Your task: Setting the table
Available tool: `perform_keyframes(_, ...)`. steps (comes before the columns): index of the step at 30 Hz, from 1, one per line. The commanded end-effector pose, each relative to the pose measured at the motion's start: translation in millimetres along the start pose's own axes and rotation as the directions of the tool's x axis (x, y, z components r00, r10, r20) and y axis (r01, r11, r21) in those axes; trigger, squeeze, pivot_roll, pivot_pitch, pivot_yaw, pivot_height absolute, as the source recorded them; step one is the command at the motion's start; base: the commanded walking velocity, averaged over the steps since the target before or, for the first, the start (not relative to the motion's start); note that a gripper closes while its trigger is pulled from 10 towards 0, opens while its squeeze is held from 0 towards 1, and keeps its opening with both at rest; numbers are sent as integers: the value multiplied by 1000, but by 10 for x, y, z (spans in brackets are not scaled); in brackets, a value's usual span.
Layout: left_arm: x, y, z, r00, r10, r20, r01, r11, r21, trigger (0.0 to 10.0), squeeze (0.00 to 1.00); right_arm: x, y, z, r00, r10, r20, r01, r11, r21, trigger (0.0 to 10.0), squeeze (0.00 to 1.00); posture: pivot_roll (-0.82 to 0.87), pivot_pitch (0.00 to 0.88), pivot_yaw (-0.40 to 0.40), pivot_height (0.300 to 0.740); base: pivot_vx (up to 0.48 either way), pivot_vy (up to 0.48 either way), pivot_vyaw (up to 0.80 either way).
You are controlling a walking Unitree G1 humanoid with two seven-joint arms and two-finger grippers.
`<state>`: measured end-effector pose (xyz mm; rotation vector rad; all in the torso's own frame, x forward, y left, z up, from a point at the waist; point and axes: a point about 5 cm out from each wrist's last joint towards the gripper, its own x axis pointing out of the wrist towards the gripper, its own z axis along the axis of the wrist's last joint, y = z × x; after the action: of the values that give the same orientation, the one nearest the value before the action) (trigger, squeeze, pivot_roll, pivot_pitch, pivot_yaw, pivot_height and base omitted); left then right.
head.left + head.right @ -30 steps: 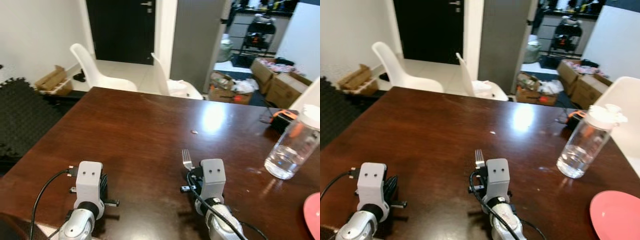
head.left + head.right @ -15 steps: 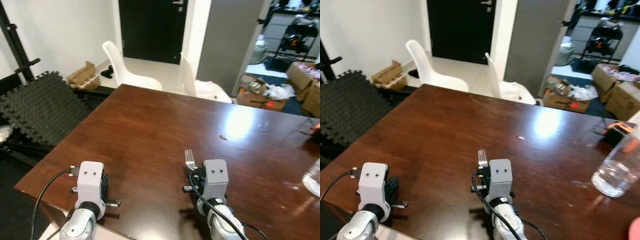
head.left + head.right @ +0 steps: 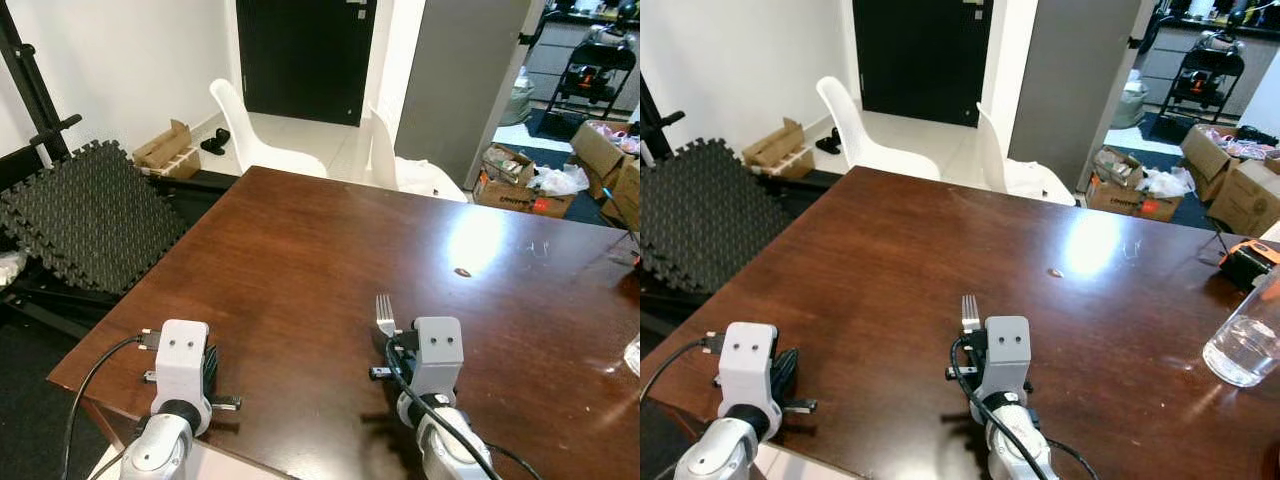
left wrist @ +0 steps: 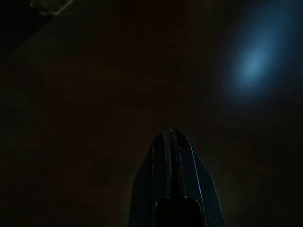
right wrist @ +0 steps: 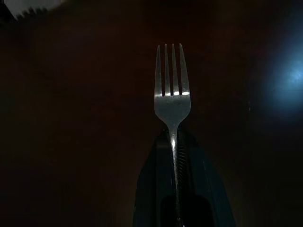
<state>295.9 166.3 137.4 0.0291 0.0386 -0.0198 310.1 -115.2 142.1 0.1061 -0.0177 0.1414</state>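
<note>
2 white chairs (image 3: 262, 140) stand behind a dark wooden table (image 3: 300, 250), near a black door (image 3: 300, 55).

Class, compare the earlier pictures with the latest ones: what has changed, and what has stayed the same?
The camera and both grippers swung left. The right gripper stays shut on the silver metal fork, the left gripper stays shut and empty, both above the dark brown wooden table.

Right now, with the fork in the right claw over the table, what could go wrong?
1. The right claw pinches the fork only on its thin handle, tines sticking out ahead; a bump on the table could twist or slip it.
2. The water bottle stands at the table's right side; a wide sweep that way might knock it over.
3. The left claw sits near the table's front edge, so its arm may catch that edge.
</note>
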Motion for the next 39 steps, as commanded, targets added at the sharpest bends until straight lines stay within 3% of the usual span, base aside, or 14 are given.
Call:
perform_keyframes(1, -14, 1, -67, 1000, 4, -24, -4, 1000, 8, 10000, 0, -21, -58, -53, 999, -23, -22, 23, 1000, 6, 10000, 0, 31, 116, 32, 740, 0, 0, -788)
perform_keyframes(20, -8, 8, -62, 1000, 3, -23, -3, 1000, 11, 10000, 0, -17, -60, -57, 999, -30, -21, 30, 1000, 2, 10000, 0, 35, 120, 37, 740, 0, 0, -732)
perform_keyframes(39, -2, 15, -61, 1000, 5, -23, -5, 1000, 14, 10000, 0, -7, -54, -54, 999, -26, -18, 26, 1000, -11, 10000, 0, 35, 121, 37, 740, 0, 0, 0)
